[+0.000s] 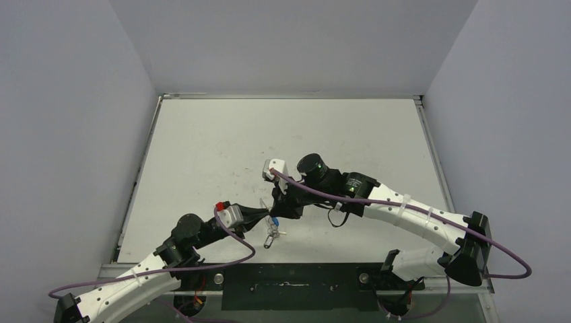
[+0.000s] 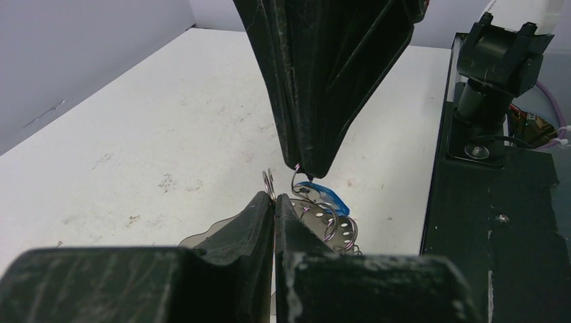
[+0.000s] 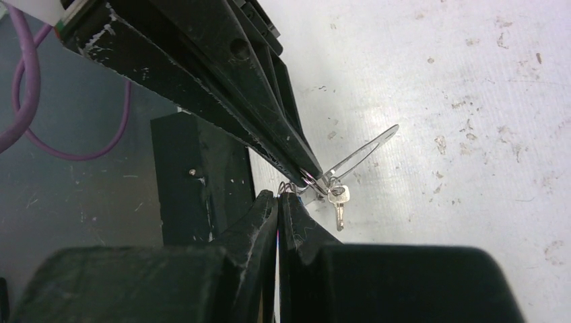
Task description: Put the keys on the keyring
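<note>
The keyring [image 2: 337, 232] is gripped at its rim by closed left fingers [image 2: 259, 222]; closed right fingers [image 2: 310, 134] pinch its loop [image 2: 296, 182].

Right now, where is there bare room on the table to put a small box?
Bare: the far half of the table, between the back wall and the arms, and along the left wall. Crowded: near the front edge, where the left gripper and right gripper meet at the keyring and keys.
</note>
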Tool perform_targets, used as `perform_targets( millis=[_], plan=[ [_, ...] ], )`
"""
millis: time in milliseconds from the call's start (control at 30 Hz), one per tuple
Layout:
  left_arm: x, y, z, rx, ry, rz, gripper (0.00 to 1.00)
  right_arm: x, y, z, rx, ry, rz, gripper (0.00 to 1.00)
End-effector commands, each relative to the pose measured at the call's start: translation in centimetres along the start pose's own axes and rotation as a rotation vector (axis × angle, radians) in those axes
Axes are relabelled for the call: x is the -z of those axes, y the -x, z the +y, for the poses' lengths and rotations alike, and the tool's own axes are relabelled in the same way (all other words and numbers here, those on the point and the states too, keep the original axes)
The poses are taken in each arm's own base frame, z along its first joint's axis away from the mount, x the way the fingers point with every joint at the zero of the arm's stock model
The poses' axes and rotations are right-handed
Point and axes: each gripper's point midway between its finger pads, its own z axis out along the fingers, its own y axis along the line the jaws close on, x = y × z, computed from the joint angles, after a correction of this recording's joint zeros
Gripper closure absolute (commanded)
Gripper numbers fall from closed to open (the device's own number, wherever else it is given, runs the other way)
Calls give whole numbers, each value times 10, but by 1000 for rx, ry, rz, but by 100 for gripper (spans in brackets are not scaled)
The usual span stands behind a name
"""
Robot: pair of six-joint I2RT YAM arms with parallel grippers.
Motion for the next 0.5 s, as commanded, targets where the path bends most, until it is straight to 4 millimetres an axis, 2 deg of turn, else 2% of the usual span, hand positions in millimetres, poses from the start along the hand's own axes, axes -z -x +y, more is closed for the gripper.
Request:
perform_targets(
  millis=[0, 200, 467],
  plan=[
    [-2, 26, -1, -11, -10, -98, 100, 7, 25, -8, 44, -66, -62, 100],
    [-3, 27, -2, -11, -14, -100, 100, 4, 24, -14, 40, -104, -49, 100],
    [-3, 24, -2, -10, -16, -91, 100, 2, 31, -4, 58, -62, -69, 100]
  ],
)
